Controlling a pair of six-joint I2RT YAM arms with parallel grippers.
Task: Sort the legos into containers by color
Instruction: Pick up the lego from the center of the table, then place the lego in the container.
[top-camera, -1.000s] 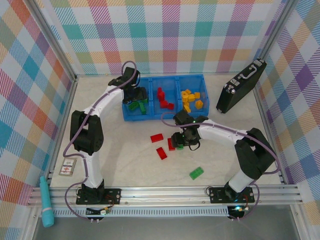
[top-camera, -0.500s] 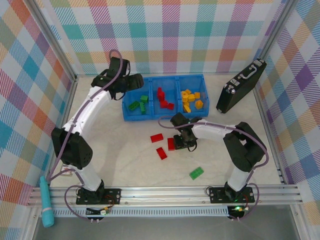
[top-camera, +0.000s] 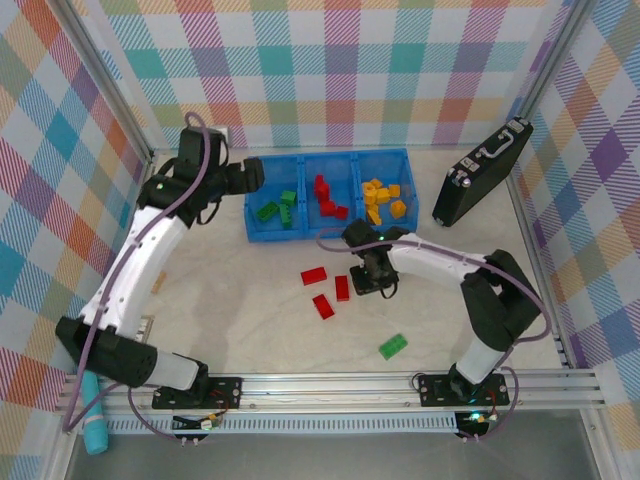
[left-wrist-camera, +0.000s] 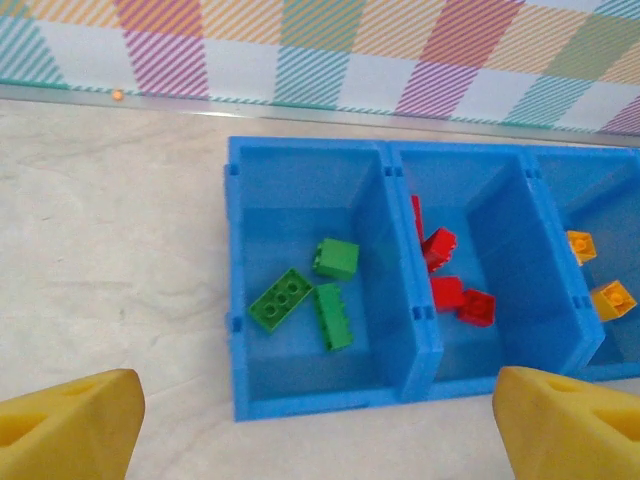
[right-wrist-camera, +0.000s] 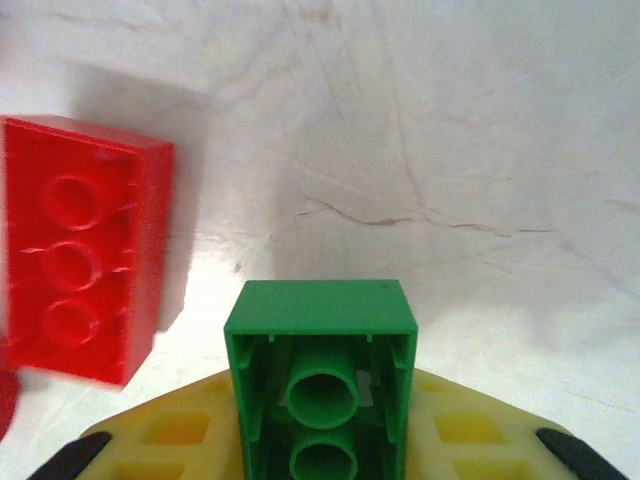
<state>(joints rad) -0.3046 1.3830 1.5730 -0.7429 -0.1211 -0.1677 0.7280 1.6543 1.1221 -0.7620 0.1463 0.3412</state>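
Four loose legos (top-camera: 323, 306) counted on the bench (top-camera: 240, 300) from above, three red and one green, well apart from the blue containers (top-camera: 326, 156). Noted wide free bench between, black case (top-camera: 482, 172) far at the right.

From the left wrist, saw the left fingers (left-wrist-camera: 70, 425) spread wide, holding nothing, near the containers.

From the right wrist, saw the right fingers (right-wrist-camera: 180, 440) closed upon the flat sides of a green lego (right-wrist-camera: 320, 350), a red lego (right-wrist-camera: 85, 260) just beside. Judged it light, stiff and smooth, likely to slip unless squeezed squarely.
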